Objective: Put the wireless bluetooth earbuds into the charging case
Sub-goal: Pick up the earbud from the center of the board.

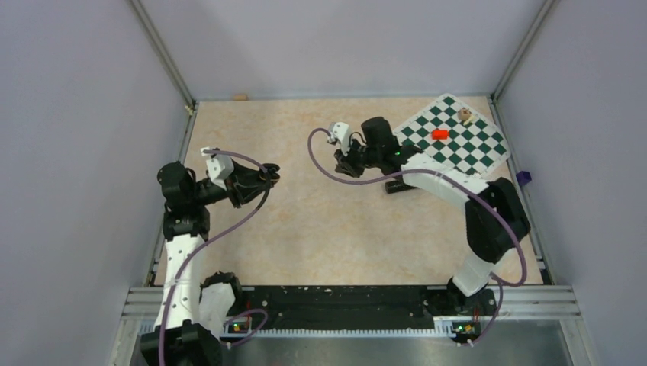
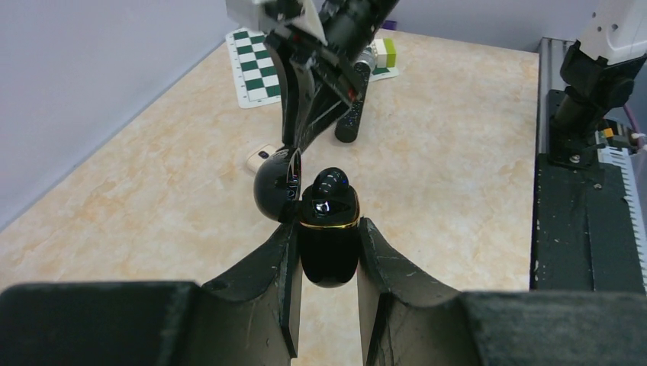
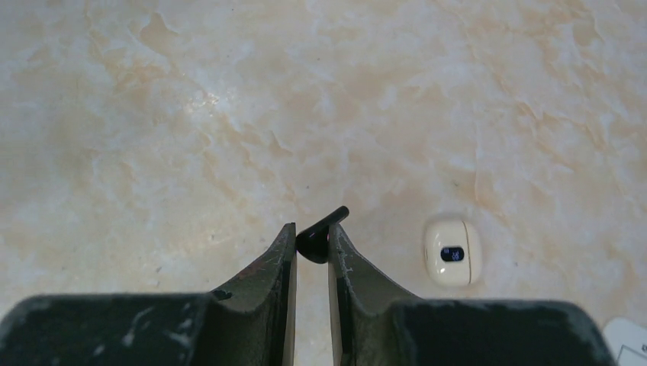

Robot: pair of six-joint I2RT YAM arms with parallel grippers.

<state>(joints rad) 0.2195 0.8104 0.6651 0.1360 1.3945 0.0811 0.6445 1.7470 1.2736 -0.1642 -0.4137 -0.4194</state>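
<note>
Jaws on my right claw are pinched onto one earbud, the bud's round body caught at the very fingertips and its short stem poking out past them at a slant. The claw sits well above the tabletop; the bud does not touch it. Just beside that claw, to its right in the wrist view, a cream lump lies flat on the surface, apart from the fingers. My left claw is clamped on the charging case, which stands upright between the pads with its gold-rimmed mouth above the fingertips. Its lid hangs open to one side, and a second earbud appears to sit in the mouth, its glossy dome showing. From above, the left claw and right claw face each other across a bare stretch of table, near but not touching. A black cylinder lies close under the right arm, and a checkered mat fills the far right corner, carrying a red piece and a tan piece. The left claw works nearer the left rail; the middle and near side of the table give the most room.
</note>
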